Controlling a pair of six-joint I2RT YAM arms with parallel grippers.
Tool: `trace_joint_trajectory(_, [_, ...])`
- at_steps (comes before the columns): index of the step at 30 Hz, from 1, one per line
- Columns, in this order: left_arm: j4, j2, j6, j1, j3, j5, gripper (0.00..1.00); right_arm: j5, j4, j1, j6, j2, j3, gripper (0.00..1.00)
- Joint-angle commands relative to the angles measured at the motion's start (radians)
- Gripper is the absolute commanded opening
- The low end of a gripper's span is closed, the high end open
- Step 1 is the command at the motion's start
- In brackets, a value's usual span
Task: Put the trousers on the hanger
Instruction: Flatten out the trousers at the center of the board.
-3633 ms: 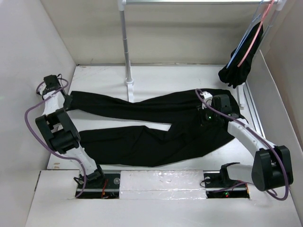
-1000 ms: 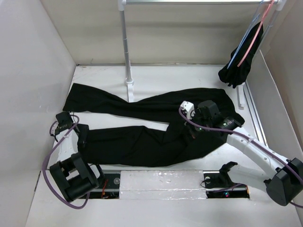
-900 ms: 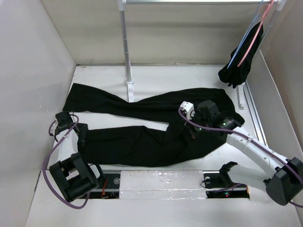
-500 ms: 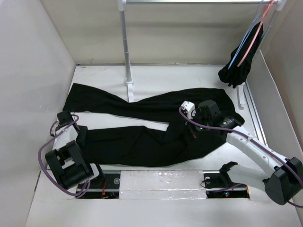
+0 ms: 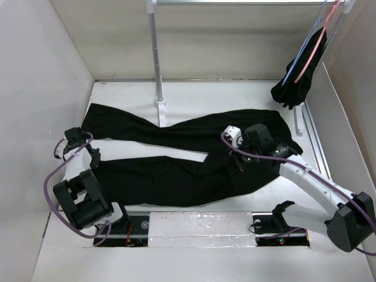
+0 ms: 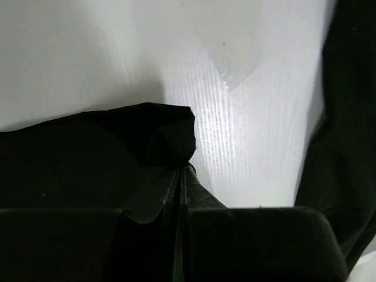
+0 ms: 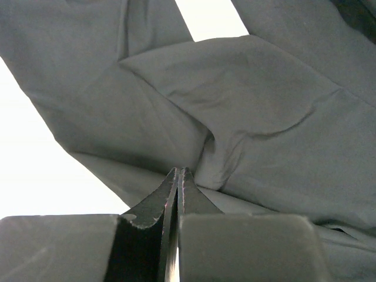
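trousers [image 5: 164,179]: soft black cloth, matt, lightly creased. table [image 5: 205,94]: white, smooth, faint ribbed weave, slight sheen. rail pole [image 5: 156,53]: bright metal, glossy. hanger [image 5: 301,51]: thin light-blue rod, smooth. left gripper [image 6: 183,171]: matt black plastic, edges slightly rough.

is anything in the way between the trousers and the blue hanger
Nothing visible lies between them. The trousers lie on the table; the hanger hangs far right, beside a pink hanger and a bunched black garment.

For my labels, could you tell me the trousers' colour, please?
The trousers are plain black, clearest in the top external view.
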Motion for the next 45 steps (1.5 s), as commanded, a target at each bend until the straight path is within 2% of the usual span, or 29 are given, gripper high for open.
trace_joint_trajectory(1, [-0.080,-0.068,0.046,-0.008,0.072,-0.060,0.00,0.001,0.021,-0.007,-0.016,0.009,0.028,0.01])
trace_joint_trajectory(6, [-0.082,-0.050,0.080,-0.008,0.156,-0.105,0.00,0.027,0.013,-0.039,-0.013,0.020,0.031,0.00])
trace_joint_trajectory(9, [-0.103,0.051,0.083,-0.008,0.234,-0.131,0.00,0.044,-0.005,-0.069,-0.004,0.018,0.037,0.00])
trace_joint_trajectory(10, [-0.113,0.128,0.091,-0.008,0.285,-0.170,0.00,0.057,-0.028,-0.109,0.007,0.009,0.043,0.04])
trace_joint_trajectory(12, [-0.116,0.178,0.096,-0.008,0.302,-0.183,0.00,0.071,-0.043,-0.128,0.008,-0.005,0.053,0.05])
trace_joint_trajectory(15, [-0.116,0.270,0.120,-0.008,0.374,-0.198,0.00,0.091,-0.069,-0.201,0.030,-0.034,0.070,0.18])
trace_joint_trajectory(16, [-0.116,0.290,0.125,-0.008,0.393,-0.189,0.00,0.090,-0.072,-0.221,0.037,-0.040,0.070,0.29])
trace_joint_trajectory(19, [-0.128,0.364,0.131,-0.019,0.448,-0.198,0.00,0.067,-0.079,-0.330,0.076,-0.069,0.048,0.48])
trace_joint_trajectory(20, [-0.128,0.379,0.135,-0.019,0.460,-0.195,0.26,0.048,-0.074,-0.364,0.103,-0.078,0.033,0.51])
trace_joint_trajectory(23, [-0.121,0.404,0.149,-0.028,0.483,-0.160,0.66,0.015,-0.059,-0.515,0.145,-0.110,-0.021,0.59])
trace_joint_trajectory(25, [-0.088,0.338,0.189,-0.064,0.488,-0.116,0.68,0.002,-0.068,-0.623,0.160,-0.117,-0.035,0.60])
trace_joint_trajectory(27, [-0.019,0.228,0.235,-0.117,0.491,-0.089,0.69,0.005,-0.071,-0.680,0.206,-0.129,-0.055,0.62])
trace_joint_trajectory(28, [0.002,0.189,0.253,-0.202,0.500,-0.079,0.69,0.007,-0.071,-0.736,0.249,-0.132,-0.061,0.62])
trace_joint_trajectory(30, [0.024,0.099,0.283,-0.317,0.514,-0.097,0.67,0.051,-0.083,-0.793,0.275,-0.134,-0.076,0.61])
trace_joint_trajectory(31, [0.031,0.073,0.298,-0.445,0.511,-0.106,0.66,0.073,-0.092,-0.824,0.287,-0.132,-0.079,0.59])
trace_joint_trajectory(33, [0.068,0.004,0.295,-0.555,0.471,-0.096,0.56,0.125,-0.096,-0.910,0.300,-0.112,-0.094,0.58])
trace_joint_trajectory(36, [0.134,-0.070,0.264,-0.670,0.364,0.004,0.24,0.152,-0.073,-1.039,0.312,-0.072,-0.122,0.57])
trace_joint_trajectory(37, [0.145,-0.084,0.266,-0.689,0.339,0.053,0.18,0.165,-0.068,-1.065,0.314,-0.065,-0.125,0.56])
trace_joint_trajectory(38, [0.133,-0.093,0.261,-0.722,0.301,0.061,0.03,0.183,-0.062,-1.086,0.321,-0.057,-0.128,0.57])
trace_joint_trajectory(39, [0.133,-0.127,0.266,-0.735,0.281,0.073,0.00,0.188,-0.045,-1.118,0.323,-0.046,-0.131,0.57])
trace_joint_trajectory(41, [0.148,-0.167,0.270,-0.744,0.201,0.136,0.00,0.186,-0.007,-1.139,0.350,-0.035,-0.160,0.58])
trace_joint_trajectory(45, [0.159,-0.271,0.257,-0.744,0.094,0.197,0.00,0.111,0.206,-1.148,0.428,0.020,-0.242,0.60])
